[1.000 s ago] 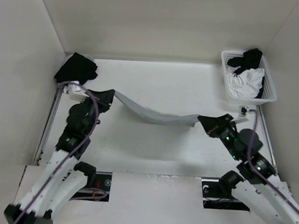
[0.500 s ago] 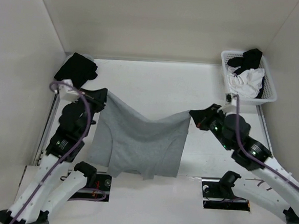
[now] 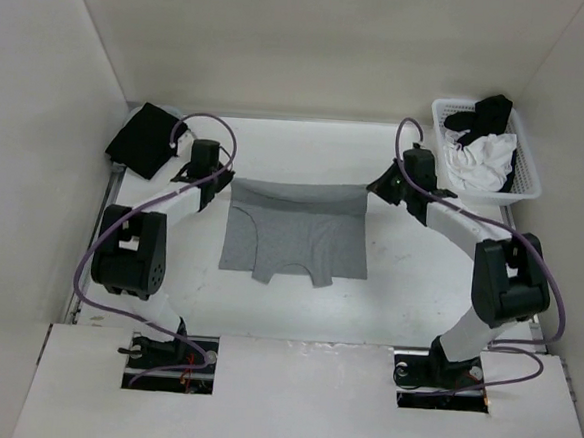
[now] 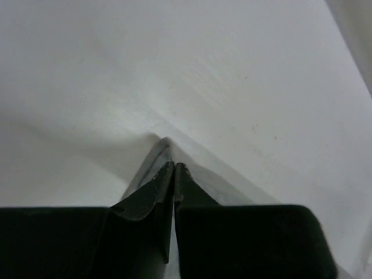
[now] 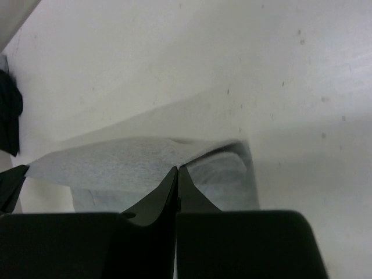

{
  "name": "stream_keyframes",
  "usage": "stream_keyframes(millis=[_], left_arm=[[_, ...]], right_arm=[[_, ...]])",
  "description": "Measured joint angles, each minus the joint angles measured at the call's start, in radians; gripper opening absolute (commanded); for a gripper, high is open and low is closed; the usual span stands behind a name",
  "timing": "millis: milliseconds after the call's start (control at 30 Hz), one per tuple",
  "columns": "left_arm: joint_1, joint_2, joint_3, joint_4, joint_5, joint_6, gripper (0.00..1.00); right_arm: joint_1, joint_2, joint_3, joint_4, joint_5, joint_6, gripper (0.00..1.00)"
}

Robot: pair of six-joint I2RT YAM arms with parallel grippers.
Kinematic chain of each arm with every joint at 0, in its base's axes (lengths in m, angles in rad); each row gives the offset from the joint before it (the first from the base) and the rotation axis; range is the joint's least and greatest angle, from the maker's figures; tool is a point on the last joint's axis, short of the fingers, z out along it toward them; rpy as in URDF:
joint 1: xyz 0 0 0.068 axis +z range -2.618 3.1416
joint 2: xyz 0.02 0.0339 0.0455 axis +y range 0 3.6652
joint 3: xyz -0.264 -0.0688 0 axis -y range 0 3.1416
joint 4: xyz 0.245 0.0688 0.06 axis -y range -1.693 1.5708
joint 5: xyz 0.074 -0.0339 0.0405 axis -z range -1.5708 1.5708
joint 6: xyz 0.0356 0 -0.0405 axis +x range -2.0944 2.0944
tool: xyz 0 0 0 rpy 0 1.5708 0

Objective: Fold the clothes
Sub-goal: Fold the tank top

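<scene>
Left of the white basket (image 3: 439, 139), left gripper (image 3: 219, 182) and right gripper (image 3: 372, 189) clench the grey T-shirt at the corners of its far edge. The fabric looks light and limp, likely best held at the corners.

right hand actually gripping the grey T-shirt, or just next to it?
Touching. In the right wrist view the right hand is shut on the top edge of the grey T-shirt, with the fabric pinched at its tip.

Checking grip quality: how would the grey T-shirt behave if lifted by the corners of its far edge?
Probably floppy: the grey T-shirt lies flat on the table, only the far edge pulled straight between the left gripper and right gripper. Likely light and thin: the shut jaws show hardly any gap. Expect sagging midway.
</scene>
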Motion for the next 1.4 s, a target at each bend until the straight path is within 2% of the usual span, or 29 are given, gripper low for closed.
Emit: stream_keyframes(millis=[100,233,400,633,800,933,1067,1133,1167,1267,1333,1400], left_arm=[[0.002,0.055,0.113,0.023,0.024,-0.002,0.00],[0.005,0.016,0.119,0.086,0.034,-0.007,0.00],[0.005,-0.158,-0.125,0.173,0.055,-0.034,0.00],[0.011,-0.469,-0.461,0.179,0.090,-0.072,0.00],[0.012,-0.733,-0.542,0.140,0.116,-0.076,0.00],[0.013,-0.857,-0.588,0.111,0.136,-0.076,0.00],[0.010,-0.941,-0.683,0.053,0.147,-0.084,0.01],[0.009,-0.992,-0.736,0.009,0.150,-0.093,0.06],[0.010,-1.019,-0.761,-0.014,0.150,-0.097,0.09],[0.021,-1.053,-0.798,-0.068,0.153,-0.098,0.24],[0.040,-1.052,-0.798,-0.082,0.155,-0.096,0.27],[0.063,-1.054,-0.797,-0.092,0.160,-0.095,0.27]], right_arm=[[-0.022,0.073,0.068,0.021,-0.023,0.003,0.00],[-0.027,0.042,0.061,0.056,-0.032,0.003,0.00],[-0.024,-0.135,-0.142,0.135,-0.039,0.011,0.00],[0.021,-0.402,-0.425,0.167,-0.034,0.035,0.00],[0.087,-0.613,-0.566,0.140,0.000,0.046,0.00],[0.154,-0.769,-0.656,0.079,0.050,0.072,0.00],[0.233,-0.838,-0.713,0.015,0.097,0.118,0.00],[0.269,-0.856,-0.742,-0.019,0.126,0.151,0.00],[0.283,-0.861,-0.752,-0.039,0.138,0.168,0.02],[0.313,-0.869,-0.769,-0.082,0.176,0.212,0.21],[0.319,-0.870,-0.770,-0.105,0.198,0.226,0.36],[0.319,-0.881,-0.769,-0.114,0.217,0.227,0.45]])
